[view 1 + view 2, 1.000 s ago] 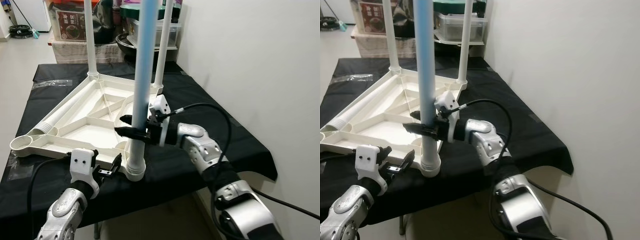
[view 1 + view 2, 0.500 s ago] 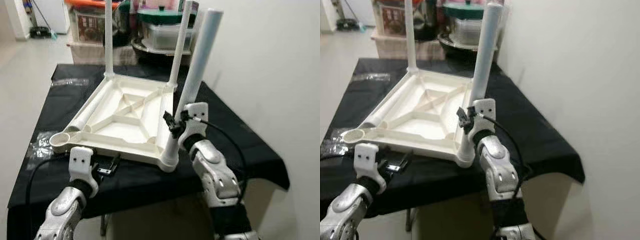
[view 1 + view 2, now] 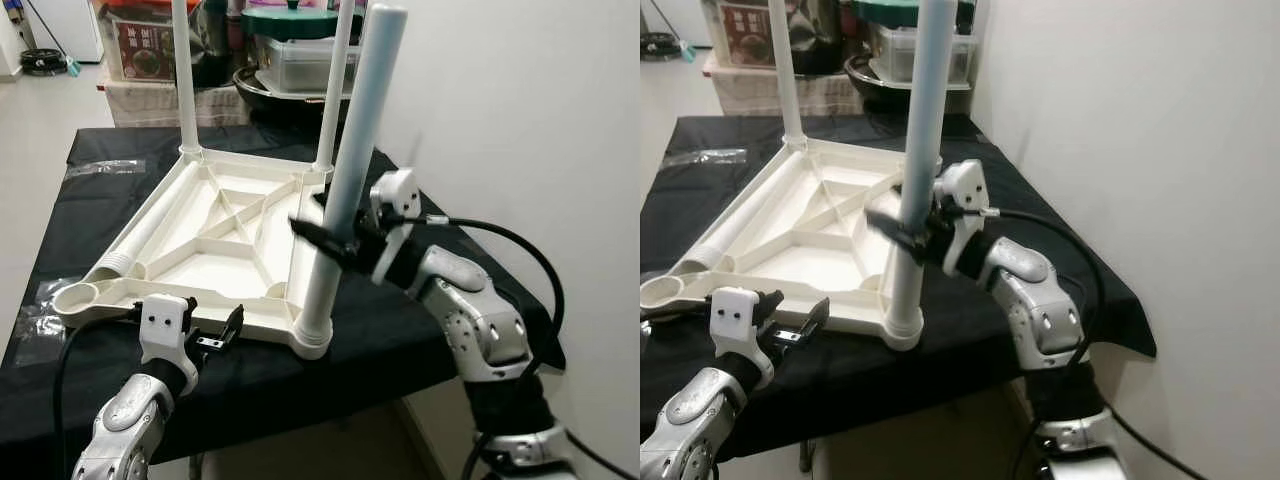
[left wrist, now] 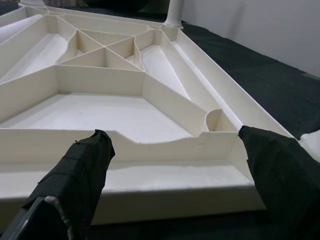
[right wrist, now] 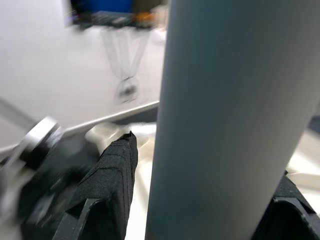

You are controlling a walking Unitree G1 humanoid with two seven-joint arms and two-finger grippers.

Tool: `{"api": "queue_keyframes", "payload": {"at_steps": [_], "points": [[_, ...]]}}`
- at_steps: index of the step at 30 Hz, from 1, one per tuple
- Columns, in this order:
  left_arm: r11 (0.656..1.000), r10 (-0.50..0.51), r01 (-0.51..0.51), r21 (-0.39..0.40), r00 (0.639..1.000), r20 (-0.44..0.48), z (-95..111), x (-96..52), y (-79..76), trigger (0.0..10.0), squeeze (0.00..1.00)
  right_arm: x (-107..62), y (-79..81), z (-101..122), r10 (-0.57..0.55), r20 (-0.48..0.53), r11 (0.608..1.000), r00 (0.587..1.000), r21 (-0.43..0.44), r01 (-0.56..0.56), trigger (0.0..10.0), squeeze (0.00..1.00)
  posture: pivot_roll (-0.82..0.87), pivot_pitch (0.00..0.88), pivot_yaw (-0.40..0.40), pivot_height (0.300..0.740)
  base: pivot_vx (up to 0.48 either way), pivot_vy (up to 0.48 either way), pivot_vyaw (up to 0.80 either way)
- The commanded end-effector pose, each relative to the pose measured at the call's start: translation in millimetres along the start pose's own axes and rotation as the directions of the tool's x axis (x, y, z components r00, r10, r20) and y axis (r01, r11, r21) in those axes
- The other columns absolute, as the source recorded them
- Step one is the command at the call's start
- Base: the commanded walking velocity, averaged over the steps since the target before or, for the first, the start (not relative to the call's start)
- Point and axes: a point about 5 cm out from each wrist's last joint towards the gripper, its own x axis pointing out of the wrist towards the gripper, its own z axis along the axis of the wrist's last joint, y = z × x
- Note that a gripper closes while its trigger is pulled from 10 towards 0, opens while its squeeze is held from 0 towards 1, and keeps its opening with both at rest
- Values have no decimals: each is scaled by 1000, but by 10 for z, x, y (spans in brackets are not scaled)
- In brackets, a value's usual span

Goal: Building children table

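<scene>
My right gripper (image 3: 335, 243) is open around the pale blue leg (image 3: 350, 170), which stands tilted in the near corner socket of the upturned white tabletop (image 3: 215, 240) on the black-draped table (image 3: 420, 330). 2 white legs (image 3: 184, 75) already stand at the tabletop's far corners. My left gripper (image 3: 215, 338) hovers spread wide just beside the tabletop's near edge, holding nothing. If I push while the leg leans, it may jam crooked or shove the unpinned tabletop away.
</scene>
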Motion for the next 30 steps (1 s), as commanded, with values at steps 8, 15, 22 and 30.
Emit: {"api": "queue_keyframes", "payload": {"at_steps": [8, 15, 22, 30], "points": [[1000, 4, -4, 12, 1000, -4, -5, -22, 11, 10000, 0, 374, 97, -342, 183, -114, 981, 977, 85, -174, 0, 0, 96, 0, -138, 740, 0, 0, 0], [1000, 10, -10, 13, 1000, -10, -15, -63, 17, 10000, 0, 296, -484, -607, -623, -304, 755, 720, 5, 656, 0, 0, 88, 0, -132, 740, 0, 0, 0], [1000, 3, -3, 12, 1000, -14, -12, -52, 18, 10000, 0, -50, -206, -602, -845, -202, 478, 495, 128, 869, 0, 0, 75, 0, -115, 740, 0, 0, 0], [1000, -4, 5, 9, 1000, -18, -25, -37, 5, 10000, 0, 341, 365, -25, -290, 173, 932, 941, 273, 237, 10000, 0, 61, 0, -110, 740, 0, 0, 0]]}}
